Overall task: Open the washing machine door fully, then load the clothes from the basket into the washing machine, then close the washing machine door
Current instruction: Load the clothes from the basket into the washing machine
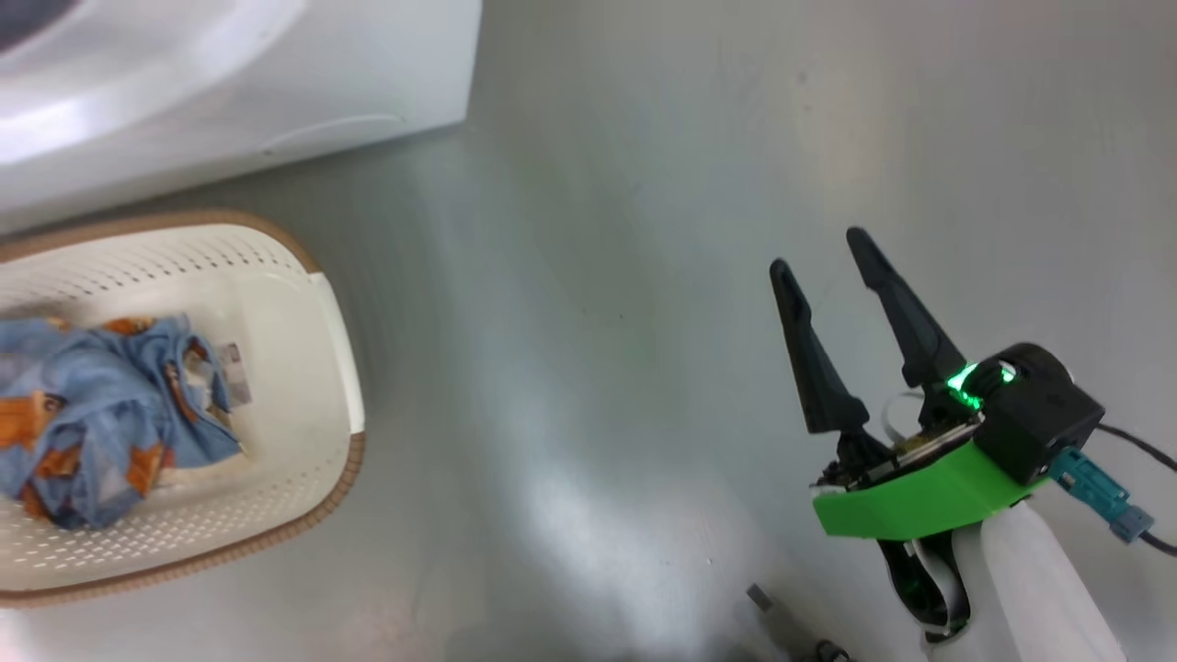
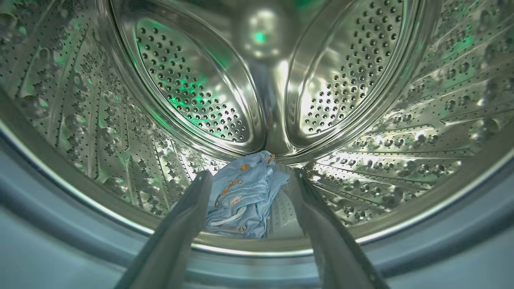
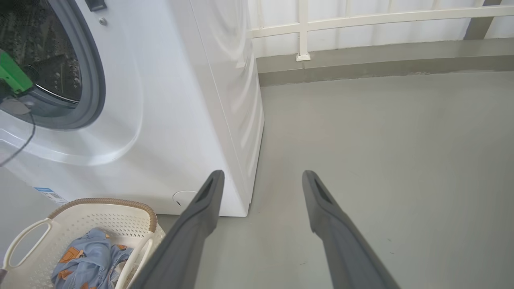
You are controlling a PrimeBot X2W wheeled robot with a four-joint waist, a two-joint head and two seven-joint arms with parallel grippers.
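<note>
In the left wrist view my left gripper (image 2: 252,173) reaches into the washing machine's steel perforated drum (image 2: 401,140) and stands open. A light-blue printed garment (image 2: 241,196) lies on the drum's bottom just beyond its fingertips. The white washing machine (image 3: 180,100) has its grey rubber ring (image 3: 94,80) exposed; its door is out of view. The cream basket (image 1: 340,478) sits on the floor in front of the machine, holding more blue clothes (image 1: 92,414). My right gripper (image 1: 820,250) hovers open and empty over bare floor, well right of the basket (image 3: 104,200).
Grey floor (image 1: 598,276) stretches right of the machine. A white railing (image 3: 361,20) and a low curb run along the back. My left arm's green part (image 3: 12,74) shows at the drum opening. A small dark object (image 1: 759,598) lies near the bottom edge.
</note>
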